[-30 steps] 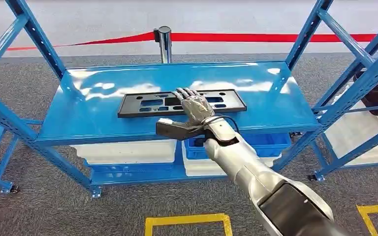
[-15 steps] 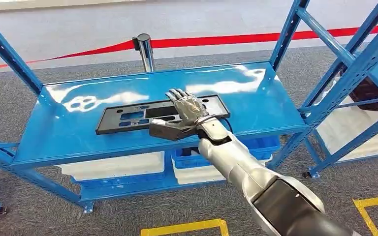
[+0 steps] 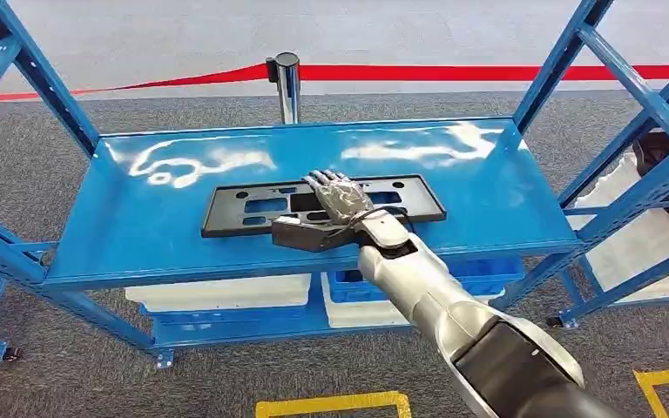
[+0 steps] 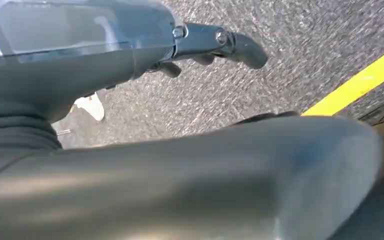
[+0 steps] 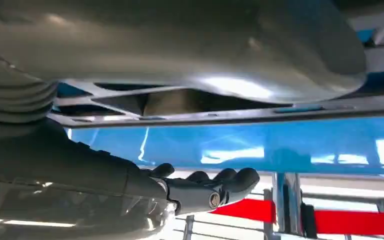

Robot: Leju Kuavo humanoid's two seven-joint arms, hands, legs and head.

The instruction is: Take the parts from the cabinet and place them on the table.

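Observation:
A long flat black part (image 3: 253, 207) with cut-outs lies on the blue cabinet shelf (image 3: 139, 226), close to its front edge. My right hand (image 3: 340, 196) reaches in palm down over the part's middle, fingers stretched across it and thumb (image 3: 300, 233) pointing left along its near edge. It grips nothing. In the right wrist view the part's edge (image 5: 130, 102) runs between the thick thumb and the straight dark fingers (image 5: 200, 187), with a gap to the fingers. My left hand (image 4: 215, 45) hangs over the grey carpet, holding nothing.
Blue rack uprights (image 3: 43, 83) frame the shelf on both sides, and another rack (image 3: 653, 131) stands at the right. White (image 3: 218, 292) and blue (image 3: 479, 270) bins sit on the lower level. A chrome post (image 3: 287, 83) with red tape (image 3: 488, 71) stands behind. Yellow floor marking (image 3: 331, 405) lies near.
The whole picture has shifted, so the camera moved. My right hand stays over the middle of the black part, sitting a little lower on it than before.

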